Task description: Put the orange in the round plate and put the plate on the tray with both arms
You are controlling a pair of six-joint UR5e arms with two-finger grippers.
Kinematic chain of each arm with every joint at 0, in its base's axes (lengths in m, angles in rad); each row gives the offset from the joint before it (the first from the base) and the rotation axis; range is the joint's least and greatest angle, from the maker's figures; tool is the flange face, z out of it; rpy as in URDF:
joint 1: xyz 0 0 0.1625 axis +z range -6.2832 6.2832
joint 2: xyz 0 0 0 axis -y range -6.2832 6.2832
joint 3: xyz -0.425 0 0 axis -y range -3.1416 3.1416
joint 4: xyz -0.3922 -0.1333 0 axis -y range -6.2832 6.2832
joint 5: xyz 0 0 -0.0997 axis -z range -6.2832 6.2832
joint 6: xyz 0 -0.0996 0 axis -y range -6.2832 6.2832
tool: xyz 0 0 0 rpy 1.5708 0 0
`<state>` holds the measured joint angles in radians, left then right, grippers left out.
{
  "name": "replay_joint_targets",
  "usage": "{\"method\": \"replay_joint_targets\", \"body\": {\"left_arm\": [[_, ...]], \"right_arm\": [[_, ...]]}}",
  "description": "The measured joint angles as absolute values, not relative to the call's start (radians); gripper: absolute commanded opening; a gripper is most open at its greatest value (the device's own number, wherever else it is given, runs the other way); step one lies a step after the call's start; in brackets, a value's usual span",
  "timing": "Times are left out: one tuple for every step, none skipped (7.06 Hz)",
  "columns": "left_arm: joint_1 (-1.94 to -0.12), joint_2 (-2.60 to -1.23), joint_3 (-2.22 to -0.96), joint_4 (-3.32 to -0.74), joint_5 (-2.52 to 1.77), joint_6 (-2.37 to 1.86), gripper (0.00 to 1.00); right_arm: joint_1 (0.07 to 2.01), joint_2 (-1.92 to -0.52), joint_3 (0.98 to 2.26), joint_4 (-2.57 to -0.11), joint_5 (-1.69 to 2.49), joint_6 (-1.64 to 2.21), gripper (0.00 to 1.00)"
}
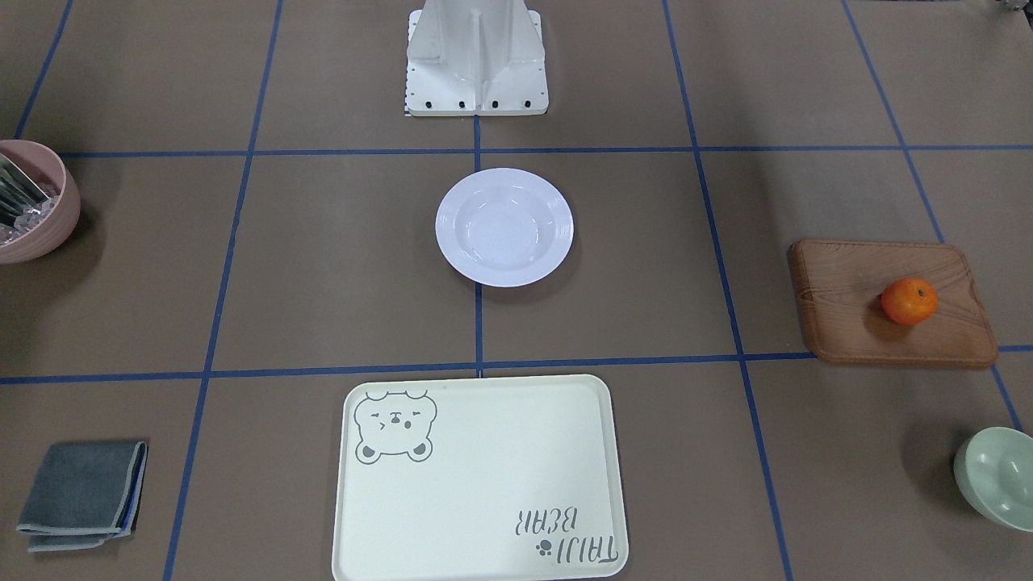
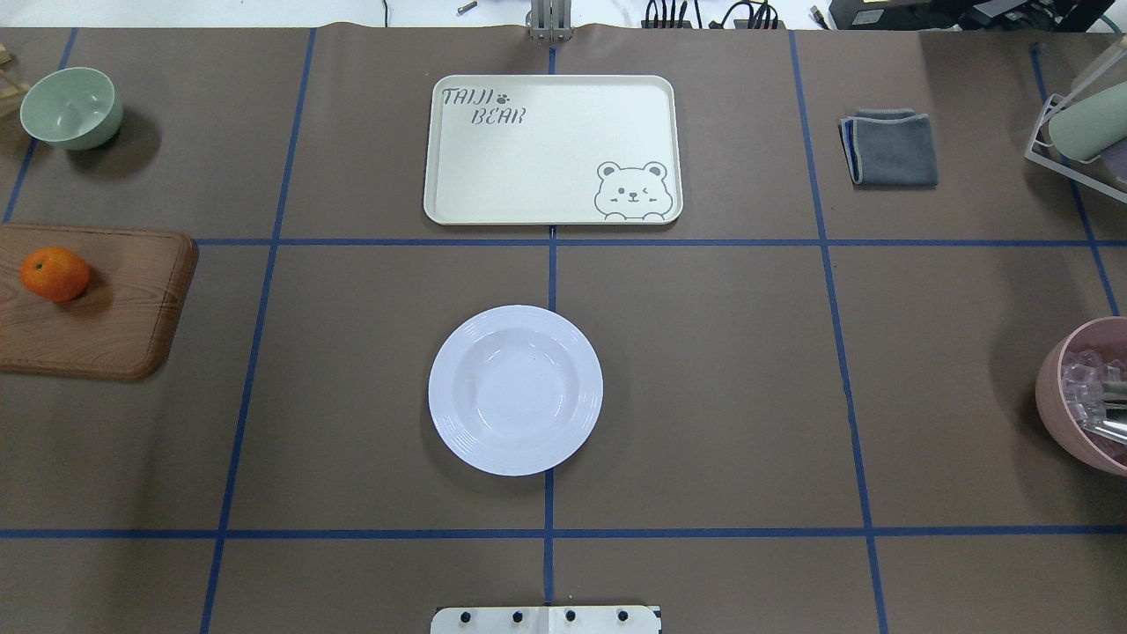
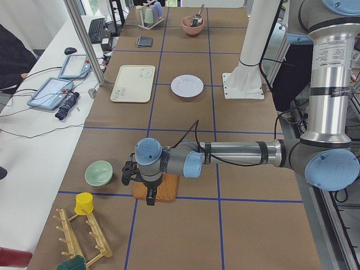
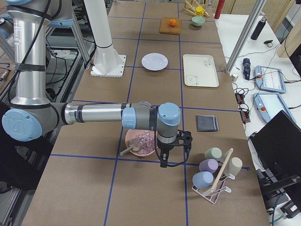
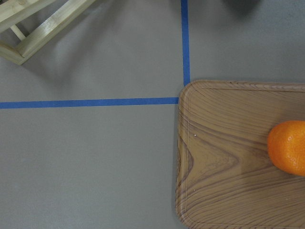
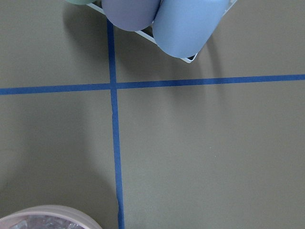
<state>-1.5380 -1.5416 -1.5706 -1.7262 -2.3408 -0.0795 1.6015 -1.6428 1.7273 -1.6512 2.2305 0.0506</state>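
The orange (image 2: 55, 273) lies on a brown wooden board at the table's left end and also shows at the right edge of the left wrist view (image 5: 288, 148). The white round plate (image 2: 515, 389) sits alone mid-table with nothing in it. Beyond it lies the tray (image 2: 546, 150), also bare. My left gripper (image 3: 150, 198) hangs above the board's near end, pointing down; it shows only in the exterior left view, so I cannot tell whether it is open or closed. My right gripper (image 4: 164, 160) hangs beside the pink bowl at the far right, and whether it is open or closed is likewise unclear.
The wooden board (image 2: 106, 317) and a pale green bowl (image 2: 70, 106) sit on the left. A pink bowl (image 2: 1083, 396), a folded grey cloth (image 2: 891, 147) and a cup rack (image 4: 214, 176) are on the right. A wooden rack (image 3: 84, 236) stands by the left end.
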Motion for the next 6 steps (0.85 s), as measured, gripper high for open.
{"method": "replay_joint_targets", "body": {"left_arm": [[-1.538,-1.542,-1.573,-1.726,-2.341,-0.08,0.99],[-1.538,-1.542,-1.574,-1.726,-2.341,-0.079,0.99],[-1.538,-1.542,-1.574,-1.726,-2.341,-0.078,0.99],[-1.539,-1.542,-1.576,-1.729,-2.34,-0.075,0.99],[-1.54,-1.542,-1.579,-1.731,-2.34,-0.071,0.99],[-1.541,-1.543,-1.582,-1.73,-2.337,-0.07,0.99]], "right_arm": [[1.601,-1.643,1.728,-1.651,2.232,0.05,1.0],[1.601,-1.643,1.728,-1.651,2.233,0.05,1.0],[1.601,-1.643,1.728,-1.651,2.233,0.049,1.0],[1.601,-1.642,1.728,-1.651,2.232,0.049,1.0],[1.601,-1.643,1.728,-1.651,2.233,0.049,1.0],[1.601,-1.643,1.727,-1.651,2.233,0.05,1.0]]}}
